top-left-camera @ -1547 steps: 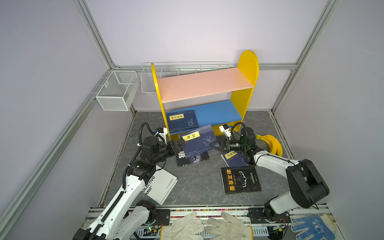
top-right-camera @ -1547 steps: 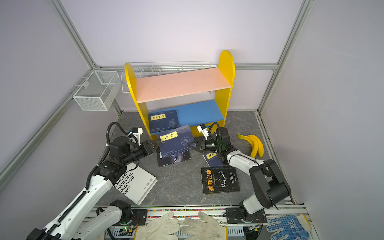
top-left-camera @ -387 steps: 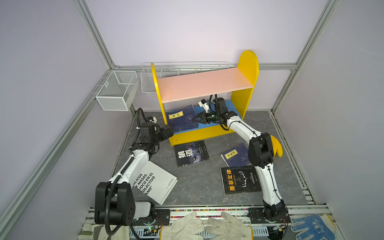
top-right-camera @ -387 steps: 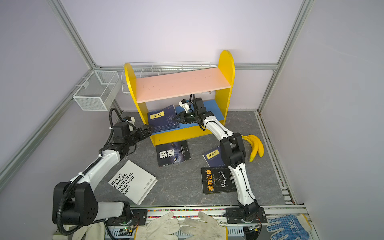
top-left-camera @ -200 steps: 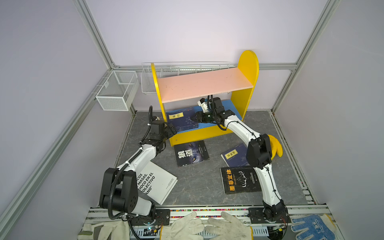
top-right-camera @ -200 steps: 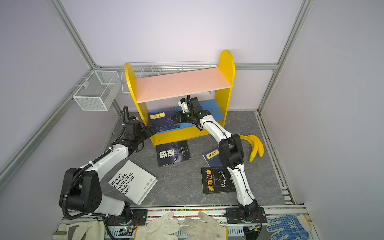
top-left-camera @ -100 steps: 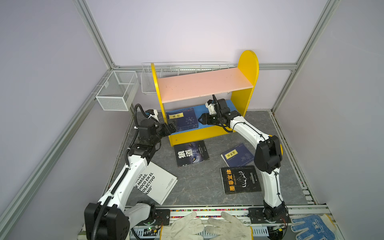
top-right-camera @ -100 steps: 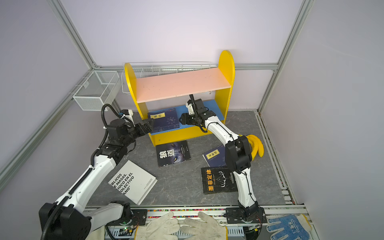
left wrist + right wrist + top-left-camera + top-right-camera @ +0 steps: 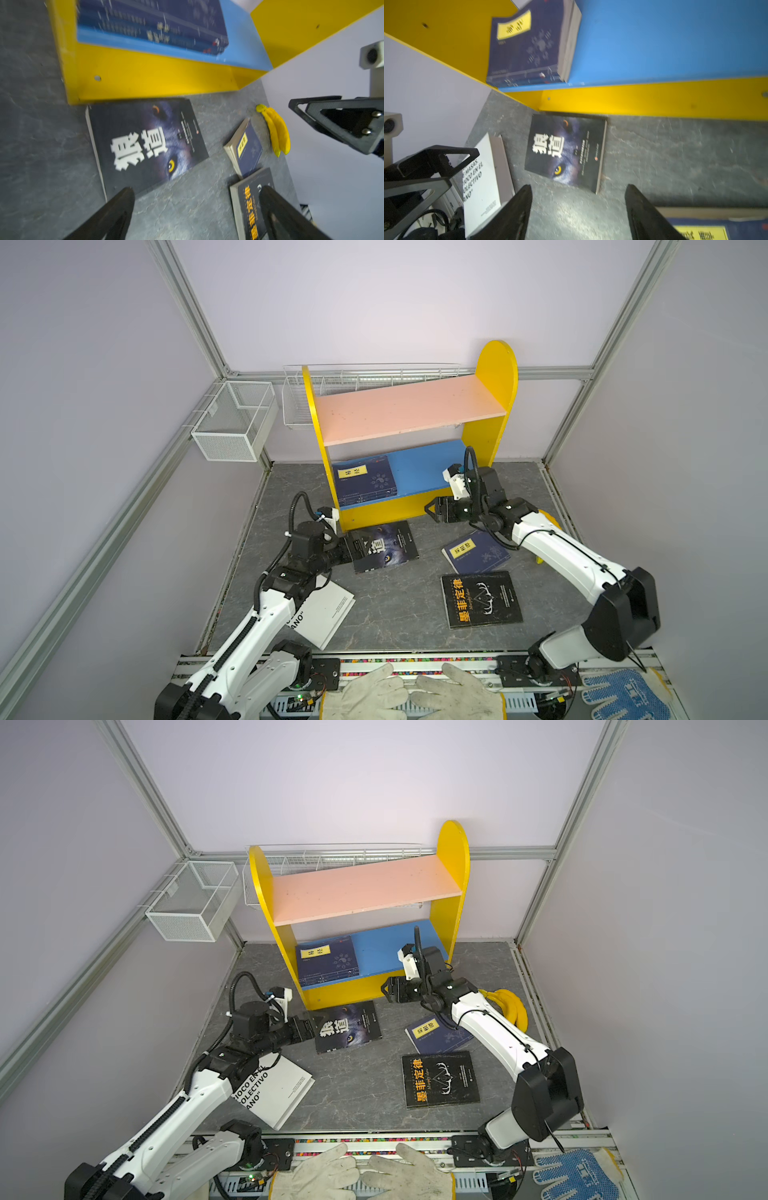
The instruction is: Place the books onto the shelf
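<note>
The shelf [image 9: 415, 406] stands at the back with yellow sides, a pink upper board and a blue lower board [image 9: 428, 466]. A stack of navy books [image 9: 365, 485] lies on the left of the blue board. On the floor lie a black wolf-cover book [image 9: 384, 545], a navy book [image 9: 478, 551], a black book with an orange title [image 9: 482, 599] and a white book [image 9: 328, 614] partly under my left arm. My left gripper [image 9: 349, 549] is open and empty at the wolf book's left edge. My right gripper [image 9: 430, 510] hangs open and empty before the shelf's front board.
A banana bunch [image 9: 509, 1004] lies right of the shelf, behind my right arm. White wire baskets [image 9: 232, 423] hang on the left wall and behind the shelf [image 9: 365, 377]. White gloves [image 9: 411, 693] and a blue glove [image 9: 623, 693] rest at the front rail.
My right gripper has drawn back out of the lower shelf to its front and opened wider, leaving the navy books on the blue board. My left gripper has dropped to the wolf book's left edge.
</note>
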`<state>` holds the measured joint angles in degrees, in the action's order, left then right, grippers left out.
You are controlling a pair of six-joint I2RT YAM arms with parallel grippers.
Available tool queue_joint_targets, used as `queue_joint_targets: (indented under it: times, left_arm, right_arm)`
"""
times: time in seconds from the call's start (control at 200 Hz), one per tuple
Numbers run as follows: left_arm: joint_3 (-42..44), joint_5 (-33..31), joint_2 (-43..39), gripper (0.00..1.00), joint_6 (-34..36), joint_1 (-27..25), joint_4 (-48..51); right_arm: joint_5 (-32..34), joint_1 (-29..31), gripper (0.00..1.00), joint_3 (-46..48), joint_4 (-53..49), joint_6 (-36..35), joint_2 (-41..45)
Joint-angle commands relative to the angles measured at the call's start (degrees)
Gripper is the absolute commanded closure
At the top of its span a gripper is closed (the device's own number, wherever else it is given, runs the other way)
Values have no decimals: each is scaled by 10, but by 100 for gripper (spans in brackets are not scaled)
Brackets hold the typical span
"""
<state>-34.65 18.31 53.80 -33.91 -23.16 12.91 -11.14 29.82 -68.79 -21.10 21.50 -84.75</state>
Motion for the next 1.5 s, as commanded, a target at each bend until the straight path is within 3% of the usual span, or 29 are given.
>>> queue_joint_targets:
  times: [0.0, 0.11, 0.245, 0.41, 0.625, 0.825, 1.355, 1.495]
  left_arm:
    - [18, -36, 13, 6, -43, -56, -46]
    - [22, -88, 49, 6, -72, -134, -95]
    - [10, -151, 117, 8, -118, -219, -164]
    - [-43, -181, 231, 13, -149, -283, -225]
    - [-165, -136, 399, 22, -155, -316, -246]
    - [-206, -137, 495, 26, -203, -319, -296]
    - [-305, -126, 600, 32, -218, -326, -269]
    - [-338, -117, 619, 37, -213, -326, -259]
  right_arm:
    - [47, -4, 20, 77, -1, 12, 37]
    - [48, -32, 8, 139, 9, 19, 71]
    - [54, -84, 6, 180, 3, 23, 87]
    - [43, -157, 1, 222, -11, 19, 107]
    - [-31, -249, 2, 254, -7, 30, 104]
    - [-21, -282, 2, 284, -26, 49, 97]
    - [-66, -295, 7, 326, 37, 71, 43]
    - [-82, -295, 12, 326, 50, 76, 28]
